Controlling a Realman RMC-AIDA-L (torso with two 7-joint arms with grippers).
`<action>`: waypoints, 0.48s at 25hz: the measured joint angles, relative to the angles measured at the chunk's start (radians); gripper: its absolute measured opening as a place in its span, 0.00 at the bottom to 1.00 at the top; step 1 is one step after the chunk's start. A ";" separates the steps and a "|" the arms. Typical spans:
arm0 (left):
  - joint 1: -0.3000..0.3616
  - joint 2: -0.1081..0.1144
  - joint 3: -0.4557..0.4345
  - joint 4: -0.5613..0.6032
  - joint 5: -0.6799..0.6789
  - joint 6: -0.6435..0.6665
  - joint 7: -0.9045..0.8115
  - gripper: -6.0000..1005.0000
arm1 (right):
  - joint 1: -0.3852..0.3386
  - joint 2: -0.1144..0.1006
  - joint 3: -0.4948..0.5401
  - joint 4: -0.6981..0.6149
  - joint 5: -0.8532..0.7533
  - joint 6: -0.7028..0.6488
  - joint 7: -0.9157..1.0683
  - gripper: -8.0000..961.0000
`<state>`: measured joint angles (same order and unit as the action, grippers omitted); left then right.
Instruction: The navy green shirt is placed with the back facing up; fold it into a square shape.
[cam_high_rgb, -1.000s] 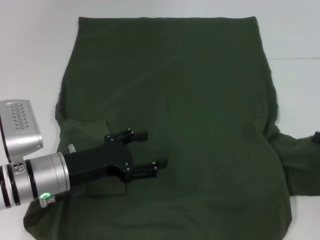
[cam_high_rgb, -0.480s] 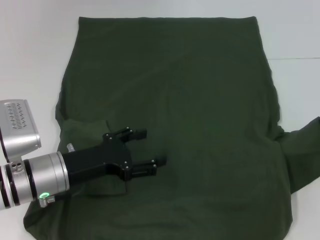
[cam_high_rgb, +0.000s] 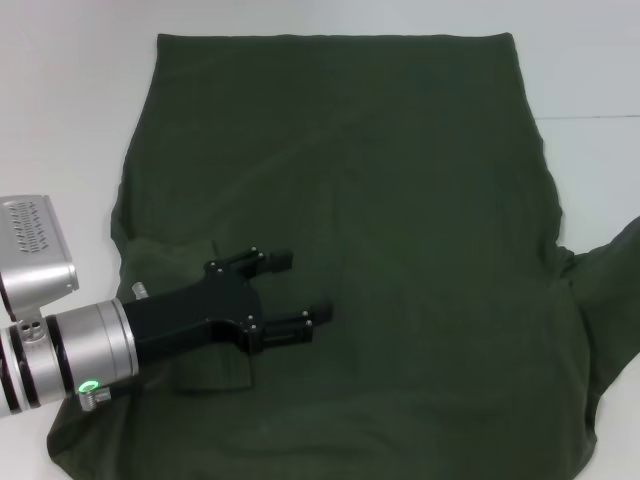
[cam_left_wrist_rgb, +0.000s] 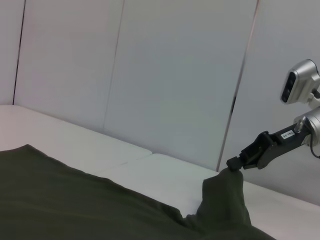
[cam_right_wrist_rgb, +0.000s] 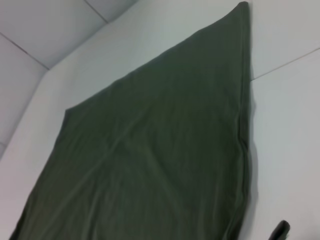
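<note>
The white table (cam_high_rgb: 60, 120) runs wide under everything, and most of it is covered by the navy green shirt (cam_high_rgb: 380, 200), spread flat with its straight hem along the far edge and its body reaching down to the near edge of the head view. On the robot's left side one sleeve lies folded inward onto the body, making a darker flap beside the arm there. On the right side the other sleeve (cam_left_wrist_rgb: 225, 197) is pulled up off the table into a peak. The left gripper (cam_high_rgb: 295, 290) hangs over the folded sleeve area, its two black fingers spread apart with nothing between them, its silver wrist behind it at the near left. The right gripper (cam_left_wrist_rgb: 235, 164), seen from the left wrist camera, is pinched onto the very tip of that raised sleeve, holding it above the tabletop; it is outside the head view.
</note>
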<state>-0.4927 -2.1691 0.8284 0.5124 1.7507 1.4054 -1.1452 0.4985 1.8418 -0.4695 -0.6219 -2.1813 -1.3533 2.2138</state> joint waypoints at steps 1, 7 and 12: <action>0.000 0.000 0.000 0.000 -0.001 0.000 0.000 0.90 | 0.005 0.000 0.000 -0.003 -0.007 0.000 0.000 0.02; -0.001 -0.001 0.000 -0.002 -0.007 0.003 -0.002 0.90 | 0.036 0.000 -0.006 -0.030 -0.066 0.030 0.002 0.03; -0.003 -0.001 0.000 -0.017 -0.024 0.003 -0.002 0.90 | 0.043 0.001 -0.008 -0.055 -0.089 0.047 -0.001 0.03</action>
<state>-0.4954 -2.1699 0.8284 0.4956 1.7270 1.4082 -1.1473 0.5414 1.8424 -0.4772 -0.6770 -2.2699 -1.3061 2.2128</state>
